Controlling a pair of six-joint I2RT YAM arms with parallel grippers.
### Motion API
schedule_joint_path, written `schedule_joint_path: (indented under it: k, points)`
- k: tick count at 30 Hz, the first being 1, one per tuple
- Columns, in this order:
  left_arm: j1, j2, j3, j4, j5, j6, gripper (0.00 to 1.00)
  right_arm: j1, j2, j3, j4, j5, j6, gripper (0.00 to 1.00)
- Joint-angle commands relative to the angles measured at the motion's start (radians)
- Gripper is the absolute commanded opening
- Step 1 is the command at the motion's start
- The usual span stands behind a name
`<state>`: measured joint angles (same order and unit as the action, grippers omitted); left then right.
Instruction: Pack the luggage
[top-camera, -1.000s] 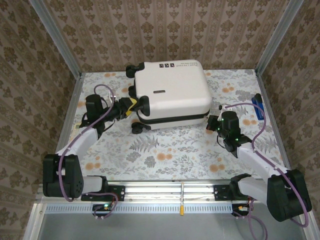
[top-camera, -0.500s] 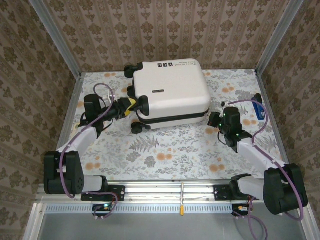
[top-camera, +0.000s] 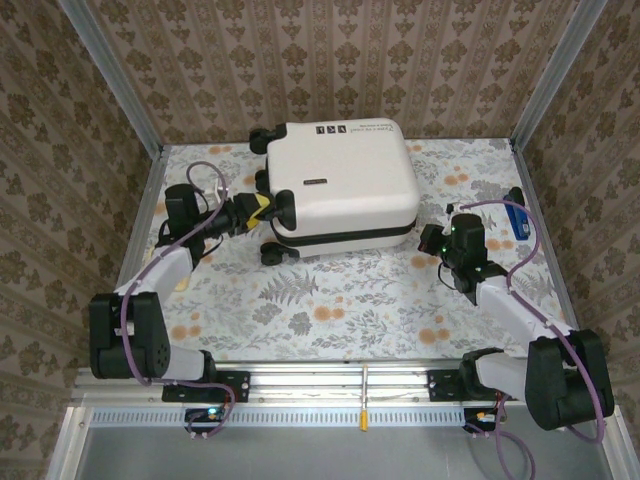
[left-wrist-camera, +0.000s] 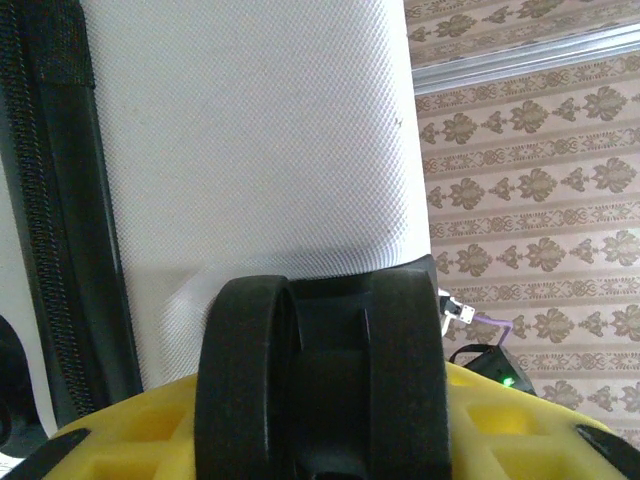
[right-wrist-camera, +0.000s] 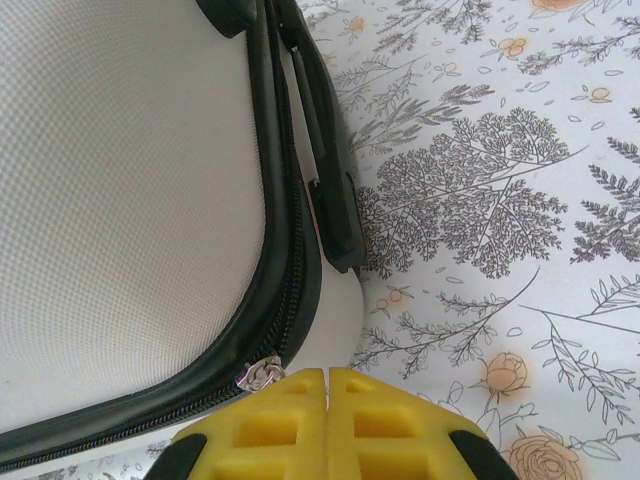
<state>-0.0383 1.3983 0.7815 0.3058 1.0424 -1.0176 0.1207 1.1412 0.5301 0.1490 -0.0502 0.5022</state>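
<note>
The small cream-white hard-shell suitcase (top-camera: 340, 185) lies closed at the far middle of the floral-patterned table (top-camera: 330, 300), nudged slightly left since a second ago. Our left gripper (top-camera: 262, 212) clamps its black spinner wheel (left-wrist-camera: 320, 370). Our right gripper (right-wrist-camera: 326, 385), fingers pressed together, has drawn back beside the silver zipper pull (right-wrist-camera: 260, 375) — we judge zipping is underway.

From above, the printed marks (top-camera: 340, 131) on the luggage (top-camera: 340, 185) are too small to read, and a blue object (top-camera: 516, 216) at the table's (top-camera: 330, 300) right edge is too small to name. At the left wrist, a black spinner wheel (left-wrist-camera: 320, 380) hides much of the left gripper's (top-camera: 268, 212) yellow fingers (left-wrist-camera: 130, 440); the frame's bottom edge crops both. The right gripper (right-wrist-camera: 327, 385) is likewise cropped below.
</note>
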Motion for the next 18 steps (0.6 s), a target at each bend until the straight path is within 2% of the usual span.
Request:
schedule_joint_path:
  k: [1,7,14,16,18]
  points:
    - [0.073,0.047,0.049,-0.063,-0.141,0.138,0.13,-0.059,-0.029,0.004,-0.094,0.195,0.008,0.00]
    - [0.112,0.095,0.099,-0.139,-0.105,0.231,0.12,-0.090,-0.036,0.005,-0.100,0.210,0.017,0.00]
    - [0.151,0.132,0.117,-0.152,-0.056,0.279,0.12,-0.123,-0.025,0.025,-0.069,0.206,0.027,0.00]
    - [0.151,0.141,0.119,-0.144,-0.052,0.278,0.12,-0.129,-0.020,0.026,-0.036,0.164,0.011,0.00]
    - [0.150,0.148,0.117,-0.127,-0.040,0.268,0.12,-0.128,-0.021,0.013,0.025,0.067,-0.019,0.00]
